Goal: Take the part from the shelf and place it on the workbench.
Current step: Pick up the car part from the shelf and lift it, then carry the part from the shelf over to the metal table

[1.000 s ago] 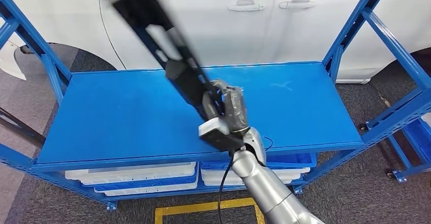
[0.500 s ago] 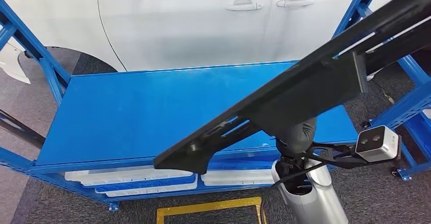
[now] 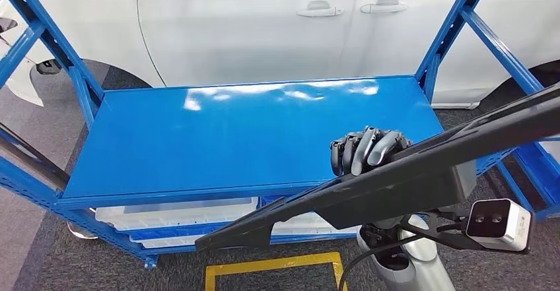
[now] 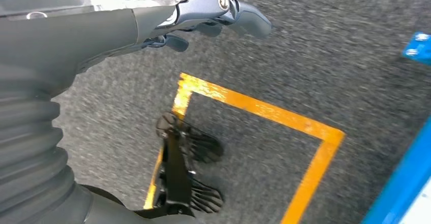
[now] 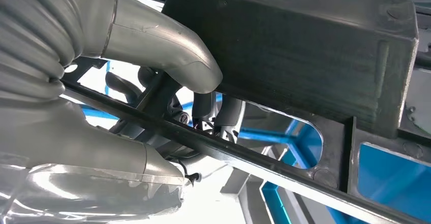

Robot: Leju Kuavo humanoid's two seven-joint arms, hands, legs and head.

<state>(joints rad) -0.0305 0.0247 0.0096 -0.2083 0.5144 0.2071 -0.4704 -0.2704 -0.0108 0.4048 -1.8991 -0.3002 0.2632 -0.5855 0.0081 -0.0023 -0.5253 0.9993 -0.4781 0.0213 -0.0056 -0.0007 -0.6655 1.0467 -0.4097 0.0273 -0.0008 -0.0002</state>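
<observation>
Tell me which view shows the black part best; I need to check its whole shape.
The head view: the part runs as a long bar diagonally up to the right in front of the shelf, with the right hand gripping it. The right wrist view gives a close section. The left wrist view looks at the floor.

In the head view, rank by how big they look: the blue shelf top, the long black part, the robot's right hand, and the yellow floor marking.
1. blue shelf top
2. long black part, enlarged by nearness to the camera
3. and 4. yellow floor marking and right hand: too alike to rank, both partly hidden
</observation>
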